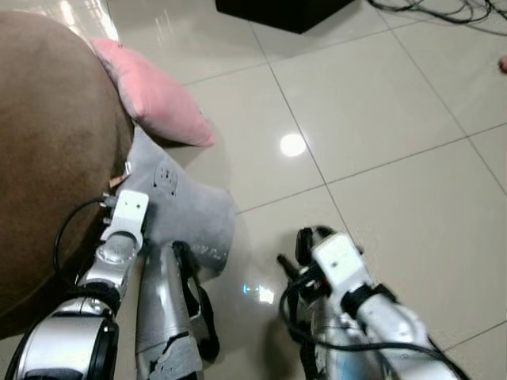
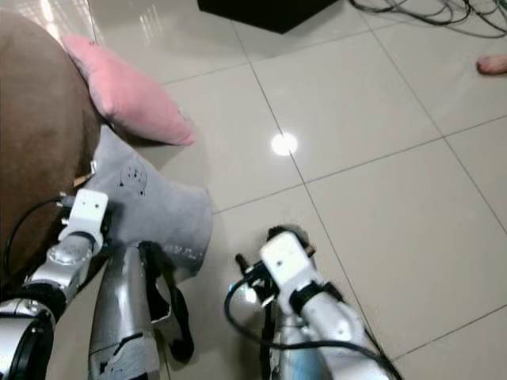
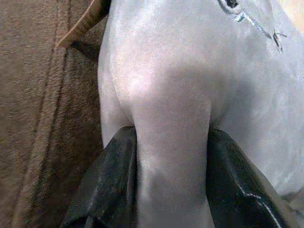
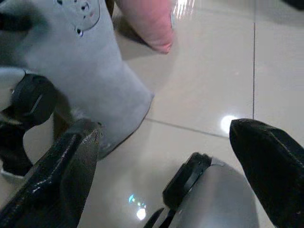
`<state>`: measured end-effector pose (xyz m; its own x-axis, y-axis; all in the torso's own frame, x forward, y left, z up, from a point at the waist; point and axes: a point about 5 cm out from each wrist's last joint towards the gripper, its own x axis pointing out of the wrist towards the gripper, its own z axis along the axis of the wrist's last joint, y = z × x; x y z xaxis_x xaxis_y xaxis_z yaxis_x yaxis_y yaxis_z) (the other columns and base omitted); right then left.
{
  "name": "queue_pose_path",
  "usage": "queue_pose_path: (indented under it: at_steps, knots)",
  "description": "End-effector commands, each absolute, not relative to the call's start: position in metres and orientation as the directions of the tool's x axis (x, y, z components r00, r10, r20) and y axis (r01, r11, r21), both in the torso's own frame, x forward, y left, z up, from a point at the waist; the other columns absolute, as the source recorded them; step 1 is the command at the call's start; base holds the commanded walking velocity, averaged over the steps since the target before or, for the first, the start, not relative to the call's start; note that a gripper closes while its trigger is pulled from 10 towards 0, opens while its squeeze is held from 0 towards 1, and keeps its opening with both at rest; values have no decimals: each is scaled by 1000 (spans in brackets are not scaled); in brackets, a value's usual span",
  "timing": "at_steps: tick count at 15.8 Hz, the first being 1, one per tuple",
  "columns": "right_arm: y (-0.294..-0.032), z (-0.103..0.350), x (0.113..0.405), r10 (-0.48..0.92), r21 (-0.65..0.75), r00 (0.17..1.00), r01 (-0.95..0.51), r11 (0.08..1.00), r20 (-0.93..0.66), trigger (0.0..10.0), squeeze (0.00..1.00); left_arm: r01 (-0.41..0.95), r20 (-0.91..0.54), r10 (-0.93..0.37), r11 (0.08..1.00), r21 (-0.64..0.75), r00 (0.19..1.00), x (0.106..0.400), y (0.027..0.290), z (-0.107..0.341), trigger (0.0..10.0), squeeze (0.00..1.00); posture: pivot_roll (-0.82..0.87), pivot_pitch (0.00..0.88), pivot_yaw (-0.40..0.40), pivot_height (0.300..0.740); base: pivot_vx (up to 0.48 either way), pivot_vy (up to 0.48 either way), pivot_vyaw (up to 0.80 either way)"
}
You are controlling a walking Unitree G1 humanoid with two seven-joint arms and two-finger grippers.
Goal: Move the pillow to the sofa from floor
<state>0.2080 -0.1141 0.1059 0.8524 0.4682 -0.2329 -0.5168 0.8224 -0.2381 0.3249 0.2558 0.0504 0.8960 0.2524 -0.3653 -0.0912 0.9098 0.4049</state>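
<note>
A grey pillow with a small stitched face hangs beside the brown sofa, its lower corner close to the tiled floor. My left gripper is shut on a fold of this grey pillow, the two black fingers pinching the fabric from both sides. A pink pillow leans against the sofa's side farther ahead, resting on the floor. My right gripper hovers low over the tiles to the right of the grey pillow, its fingers open and holding nothing.
A black box-like object stands on the floor ahead, with dark cables trailing to its right. A person's foot shows at the far right edge. Glossy beige tiles stretch ahead and to the right.
</note>
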Motion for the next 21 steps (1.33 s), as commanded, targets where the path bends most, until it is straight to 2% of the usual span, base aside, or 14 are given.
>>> queue_pose_path:
  at_steps: [1, 5, 6, 7, 12, 21]
  knots:
    - [-119, 104, 201, 476, -217, 846, -525, 823, -240, 10000, 0, -98, -389, 259, 917, 388, 884, 317, 262, 43, 10000, 0, -137, 381, 13, 462, 0, 0, 0]
    - [-124, 108, 196, 498, -218, 836, -543, 811, -228, 10000, 0, -71, -400, 237, 919, 389, 885, 317, 261, 43, 10000, 0, -137, 382, 17, 422, 0, 0, 0]
    - [-124, 110, 197, 499, -222, 839, -540, 812, -216, 10000, 0, -68, -403, 242, 914, 399, 883, 317, 262, 43, 2941, 0, -136, 383, 19, 417, 0, 0, 0]
    - [-124, 111, 197, 500, -223, 840, -540, 812, -211, 10000, 0, -70, -404, 244, 914, 399, 882, 317, 262, 42, 0, 0, -134, 383, 20, 417, 0, 0, 0]
    - [-121, 112, 198, 508, -224, 838, -543, 809, -197, 10000, 0, -90, -368, 238, 923, 375, 899, 320, 263, 49, 0, 0, -122, 379, 23, 417, 0, 0, 0]
    - [-118, 106, 208, 500, -213, 850, -526, 824, -163, 10000, 0, -41, -165, 75, 979, 198, 983, 335, 253, 78, 0, 0, -70, 306, 39, 417, 0, 0, 0]
